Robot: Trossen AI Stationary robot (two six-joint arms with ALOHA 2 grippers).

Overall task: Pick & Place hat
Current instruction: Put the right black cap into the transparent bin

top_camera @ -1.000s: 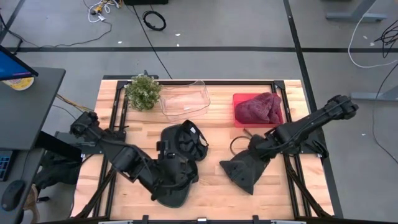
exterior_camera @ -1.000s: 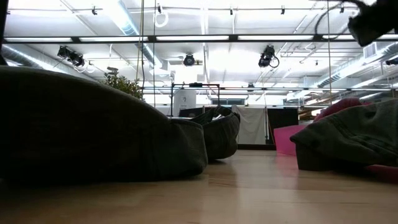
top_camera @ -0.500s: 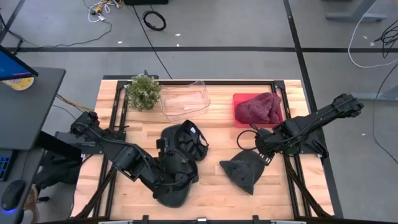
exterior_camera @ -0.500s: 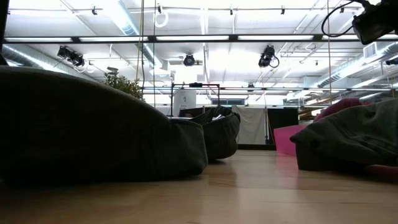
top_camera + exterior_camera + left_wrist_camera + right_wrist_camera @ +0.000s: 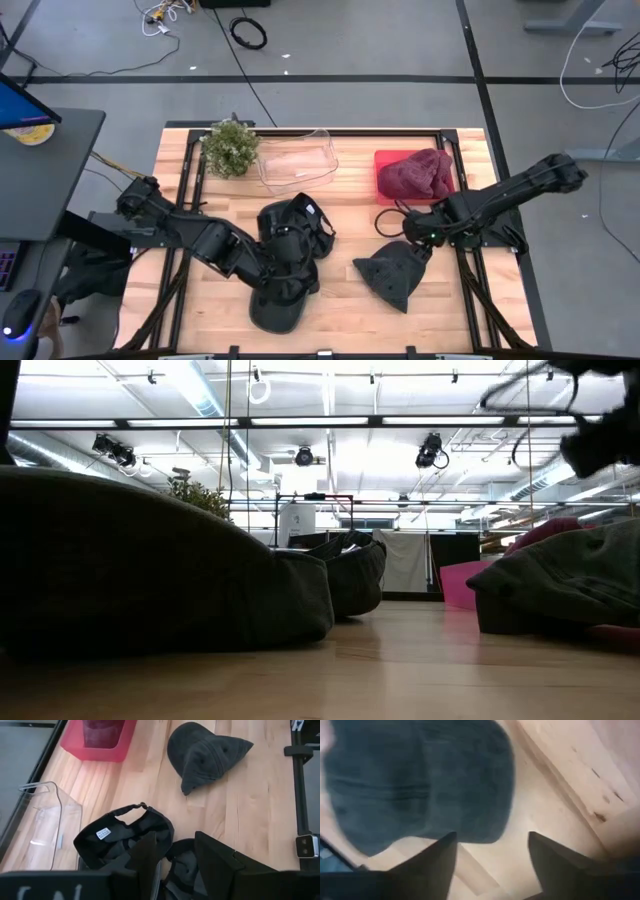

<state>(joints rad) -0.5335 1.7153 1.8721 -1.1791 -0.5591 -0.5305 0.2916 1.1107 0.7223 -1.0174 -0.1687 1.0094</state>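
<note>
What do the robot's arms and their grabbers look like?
Both arms are dark, nearly black, built of jointed tube-like segments. A thin black cable loops beside the right arm. Each ends in two flat, dark, tapering fingers, seen also on the right gripper. The left arm looks bulkier.

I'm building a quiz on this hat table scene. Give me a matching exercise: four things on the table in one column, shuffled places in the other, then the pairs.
Things:
1. potted plant
2. clear bin
3. red tray
4. grey hat

Places:
A. holds a maroon cloth
B. far left corner of the table
C. flat on the wood by the right pincer
D. between the plant and the red tray

Pairs: 1-B, 2-D, 3-A, 4-C
</note>
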